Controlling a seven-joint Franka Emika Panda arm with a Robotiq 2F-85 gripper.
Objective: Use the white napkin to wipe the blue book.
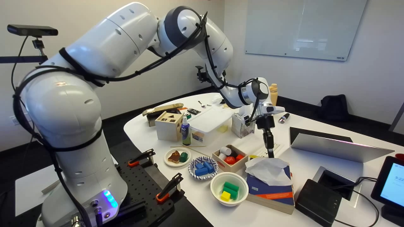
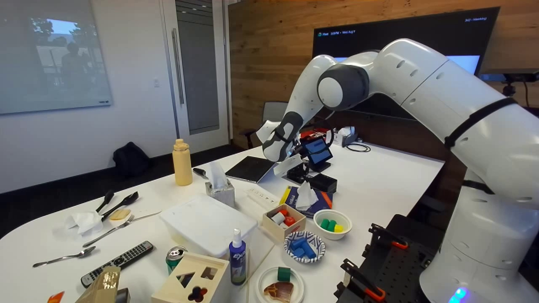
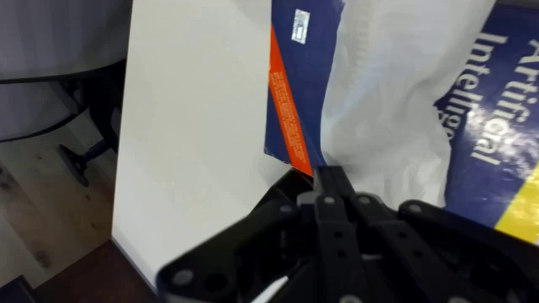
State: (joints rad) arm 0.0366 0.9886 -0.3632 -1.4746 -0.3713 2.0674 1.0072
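The claw (image 3: 334, 181), drawn narrow, points down and pinches the white napkin (image 1: 270, 170), which spreads over part of the blue book (image 1: 266, 190); in an exterior view the book lies flat on the counter (image 1: 224, 217), inward from the edge beside the arm (image 1: 116, 41), between a pale bowl (image 1: 242, 186) just beside it and a black box (image 1: 318, 201)

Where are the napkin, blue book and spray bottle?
Napkin (image 1: 269, 170), in an exterior view: middle of the white sheet.
Blue book (image 3: 480, 188), wrist view: bare blue cover beside the napkin.
Spray bottle (image 2: 238, 261), in an exterior view: its purple body.
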